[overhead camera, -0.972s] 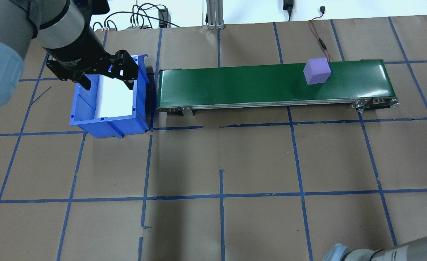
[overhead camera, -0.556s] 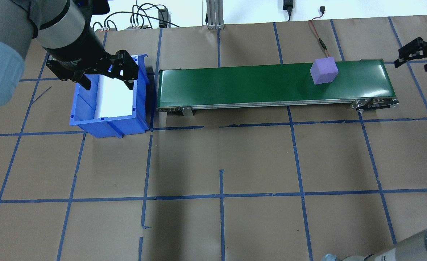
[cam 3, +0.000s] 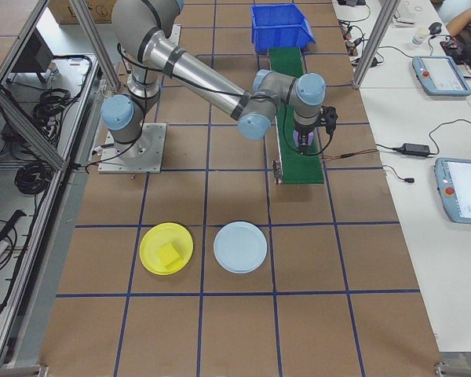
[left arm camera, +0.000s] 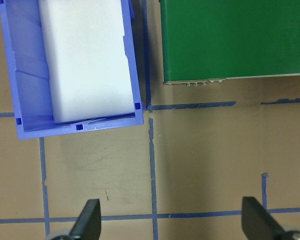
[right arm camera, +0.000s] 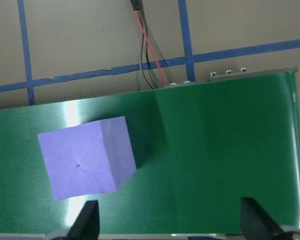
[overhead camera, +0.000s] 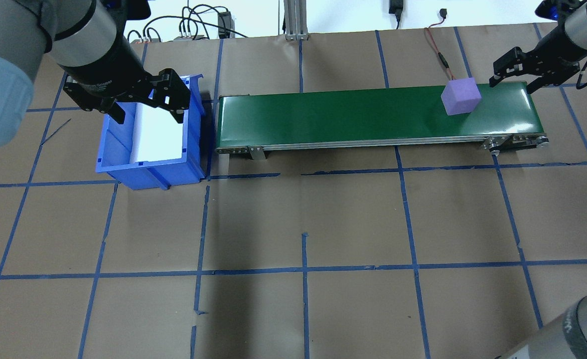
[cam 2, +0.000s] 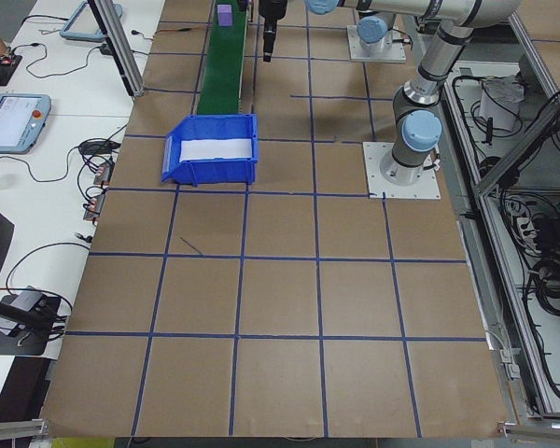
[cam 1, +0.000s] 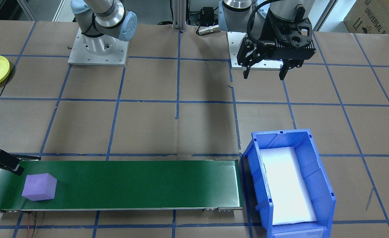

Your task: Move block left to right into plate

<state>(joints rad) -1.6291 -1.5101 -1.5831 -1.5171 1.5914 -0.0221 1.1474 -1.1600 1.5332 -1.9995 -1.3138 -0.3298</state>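
Pickup step pending. Purple block (overhead camera: pixel 461 96) rides green conveyor belt (overhead camera: pixel 353 114) near its right end, ungripped. Right hand (overhead camera: pixel 513 79) hovers just beyond, fingers spread, empty. Left hand (overhead camera: pixel 146 103) spread over table beside blue bin (overhead camera: pixel 124 169), idle. Next: lower, straddle block, pinch, carry to plate (cam 3: pixel 240 247).

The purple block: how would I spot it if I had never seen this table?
Find the long green conveyor belt lying across the brown papered table. The purple block sits on top near the end farthest from the blue bin. It is the only thing on the belt, a small lilac cube.
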